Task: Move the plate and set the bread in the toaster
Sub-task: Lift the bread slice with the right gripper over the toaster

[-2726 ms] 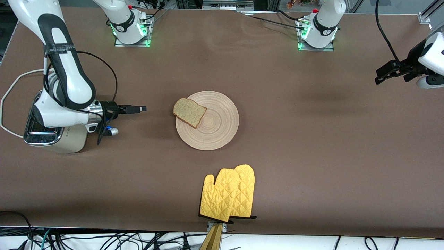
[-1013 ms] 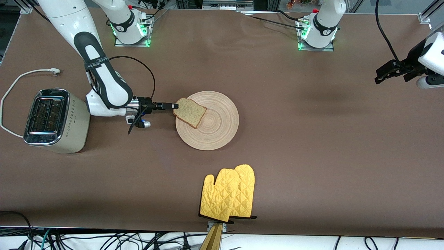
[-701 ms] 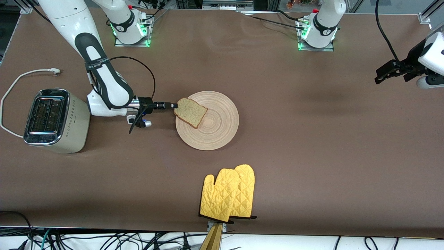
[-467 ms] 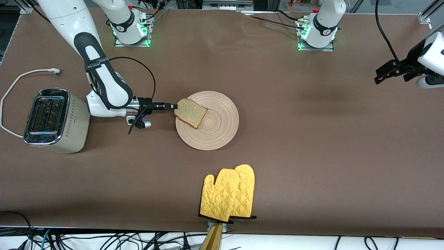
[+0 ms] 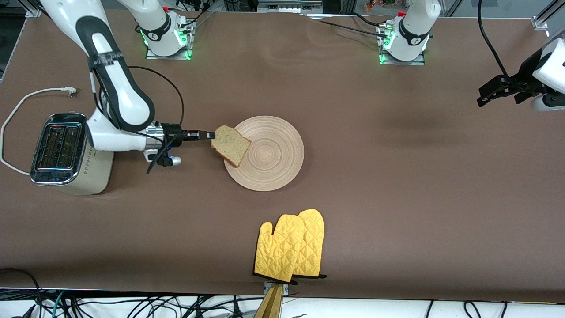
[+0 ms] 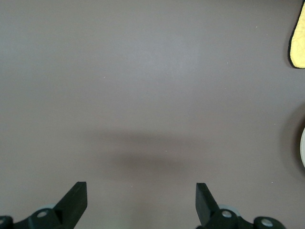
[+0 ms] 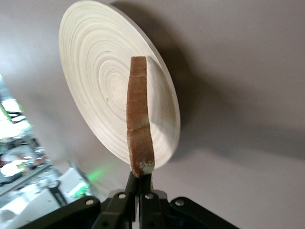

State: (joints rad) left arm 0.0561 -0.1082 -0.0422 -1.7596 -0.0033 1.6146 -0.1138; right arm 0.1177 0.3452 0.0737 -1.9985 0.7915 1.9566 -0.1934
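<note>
Since half a second earlier, the right gripper [image 5: 211, 134] had pulled back toward the toaster [image 5: 66, 154] with the bread [image 5: 230, 145] clamped by its crust edge, so the slice now overhung the rim of the plate [image 5: 273, 154] on the right arm's side instead of lying over the plate. In the right wrist view the fingers [image 7: 138, 188] were pinched tight on the slice, held up on edge above the plate [image 7: 95, 71]. The plate sat mid-table, unmoved. The toaster stood near the table edge at the right arm's end, slots up, its white cord [image 5: 26, 99] looping toward the same edge; the right arm's wrist was right beside it. Yellow oven mitts [image 5: 291, 247] lay at the table edge nearest the front camera, well apart from the plate. The left gripper [image 6: 141, 202] waited, spread wide, over bare table at the left arm's end.
</note>
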